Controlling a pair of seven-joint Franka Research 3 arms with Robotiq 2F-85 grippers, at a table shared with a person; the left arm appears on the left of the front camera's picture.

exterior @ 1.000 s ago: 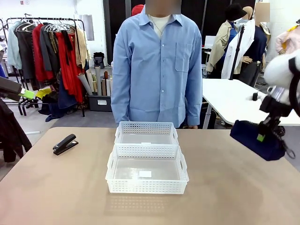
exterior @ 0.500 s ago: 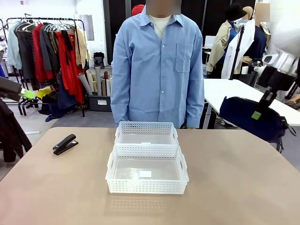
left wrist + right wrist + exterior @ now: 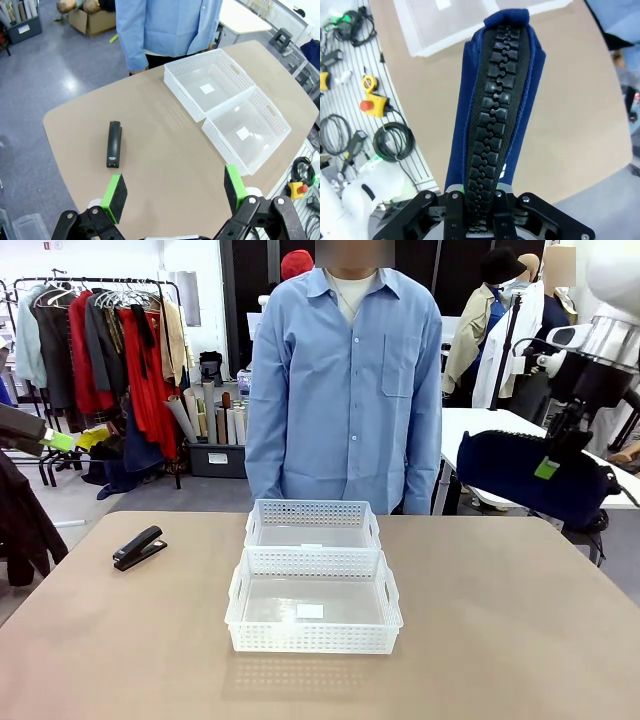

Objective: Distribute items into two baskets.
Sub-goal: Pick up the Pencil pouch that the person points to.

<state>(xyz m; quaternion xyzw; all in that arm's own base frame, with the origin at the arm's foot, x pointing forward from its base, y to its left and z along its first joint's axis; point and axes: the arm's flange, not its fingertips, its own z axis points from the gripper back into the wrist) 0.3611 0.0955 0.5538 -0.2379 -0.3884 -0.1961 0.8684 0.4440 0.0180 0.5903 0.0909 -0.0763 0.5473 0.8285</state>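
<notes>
My right gripper (image 3: pixel 548 462) hangs in the air off the table's right side, shut on the dark navy pouch (image 3: pixel 532 478). In the right wrist view the pouch (image 3: pixel 492 100) stands zipper-up out of that gripper (image 3: pixel 480 192). Two white baskets sit end to end at the table's middle, the far basket (image 3: pixel 312 508) by the person and the near basket (image 3: pixel 314 637) toward me; both hold nothing. A black stapler (image 3: pixel 138 548) lies at the table's left. My left gripper (image 3: pixel 75 439) hovers high at the far left, open (image 3: pixel 175 192), left of the stapler (image 3: pixel 114 144) and both baskets (image 3: pixel 180 95) (image 3: pixel 225 147).
A person in a blue shirt (image 3: pixel 345 390) stands at the far edge behind the baskets, hands out of sight. A white table (image 3: pixel 490 445) stands behind the pouch. Cables and an emergency-stop button (image 3: pixel 370 107) lie on a white panel beside the table's right edge.
The right gripper has lifted the pouch higher and a little to the left. The person has shifted slightly. The left gripper, the stapler and the baskets have stayed put.
</notes>
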